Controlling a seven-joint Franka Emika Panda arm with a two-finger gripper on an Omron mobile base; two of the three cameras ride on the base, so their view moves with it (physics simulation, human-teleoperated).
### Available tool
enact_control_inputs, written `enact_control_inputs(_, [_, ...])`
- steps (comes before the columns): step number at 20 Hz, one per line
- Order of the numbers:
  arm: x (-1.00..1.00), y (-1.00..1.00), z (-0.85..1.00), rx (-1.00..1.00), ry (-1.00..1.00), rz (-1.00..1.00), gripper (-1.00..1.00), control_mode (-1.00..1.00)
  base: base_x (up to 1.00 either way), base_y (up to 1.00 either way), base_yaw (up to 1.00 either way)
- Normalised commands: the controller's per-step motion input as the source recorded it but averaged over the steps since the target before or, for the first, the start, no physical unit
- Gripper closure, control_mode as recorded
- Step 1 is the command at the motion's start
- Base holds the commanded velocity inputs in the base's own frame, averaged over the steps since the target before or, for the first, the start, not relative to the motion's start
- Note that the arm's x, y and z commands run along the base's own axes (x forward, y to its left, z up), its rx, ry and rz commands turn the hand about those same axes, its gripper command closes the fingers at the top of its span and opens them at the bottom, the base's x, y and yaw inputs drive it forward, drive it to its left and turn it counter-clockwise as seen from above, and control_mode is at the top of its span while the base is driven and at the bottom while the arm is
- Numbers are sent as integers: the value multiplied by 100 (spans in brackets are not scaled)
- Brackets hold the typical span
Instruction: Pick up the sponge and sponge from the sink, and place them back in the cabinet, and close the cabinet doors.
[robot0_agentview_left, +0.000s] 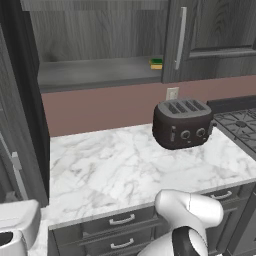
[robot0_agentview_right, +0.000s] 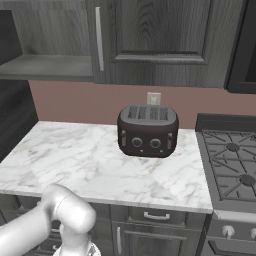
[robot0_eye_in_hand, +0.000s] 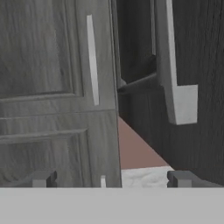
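Observation:
A green-topped sponge (robot0_agentview_left: 156, 63) with a yellow base lies on the grey shelf (robot0_agentview_left: 95, 72) of the open cabinet, near its right end. Beside it stands the right cabinet door (robot0_agentview_left: 215, 40), with its bar handle (robot0_agentview_left: 180, 37) next to the sponge. The right base view has this door (robot0_agentview_right: 155, 35) and the shelf (robot0_agentview_right: 45, 67) too. My gripper (robot0_eye_in_hand: 111, 179) is open with nothing between its fingertips. It faces a panelled door (robot0_eye_in_hand: 43, 65) with a silver handle (robot0_eye_in_hand: 92, 61). A second, nearer handle (robot0_eye_in_hand: 175, 65) is on dark wood to the right.
A dark toaster (robot0_agentview_left: 182, 122) stands at the back of the marble counter (robot0_agentview_left: 115, 170), below a wall outlet (robot0_agentview_left: 172, 93). A gas stove (robot0_agentview_right: 230, 165) adjoins the counter on the right. A tall dark panel (robot0_agentview_left: 22, 110) rises at the left, and drawers (robot0_agentview_left: 120, 220) line the counter front.

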Motion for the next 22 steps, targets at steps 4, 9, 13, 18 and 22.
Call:
enact_control_inputs(4, [20, 3, -8, 0, 0, -6, -100, -100, 0, 0, 0])
enact_control_inputs(9, [16, 0, -9, 0, 0, -4, -100, -100, 0, 0, 0])
enact_control_inputs(13, [16, 0, -9, 0, 0, -4, -100, -100, 0, 0, 0])
enact_control_inputs(18, [19, 0, -3, 0, 0, -4, -100, -100, 0, 0, 0])
enact_control_inputs(22, [20, 0, 0, 0, 0, -5, -100, -100, 0, 0, 0])
